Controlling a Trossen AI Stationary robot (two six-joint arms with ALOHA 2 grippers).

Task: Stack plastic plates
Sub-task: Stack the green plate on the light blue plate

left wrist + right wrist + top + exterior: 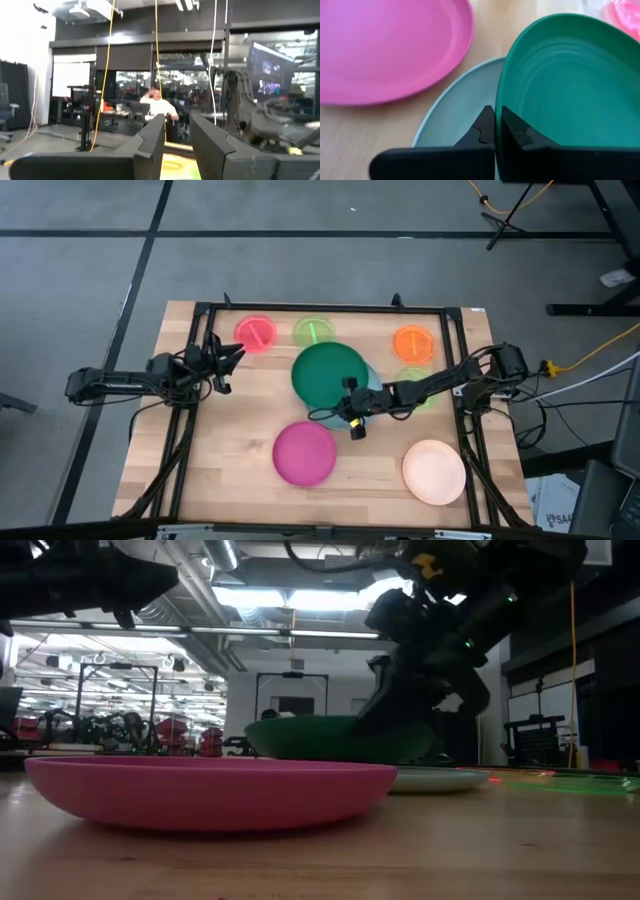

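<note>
A: What sits nearest on the surface (250, 490)?

B: The magenta plate (305, 453), flat on the wood, with the peach plate (434, 471) off to its right near the front corner.

A: And the right hand (354, 416)?

B: Just behind the magenta plate, clamped on the rim of the dark green plate (328, 374), which it holds tilted over the light blue plate (462, 102); that one lies flat underneath.

A: The left hand (232, 360)?

B: Raised at the left side, fingers partly apart, nothing between them.

A: Farthest back?

B: A row of small translucent plates: pink-red (255, 333), neon green (314, 332), orange (413, 342), and another neon green plate (416, 380) just nearer than the orange.
</note>
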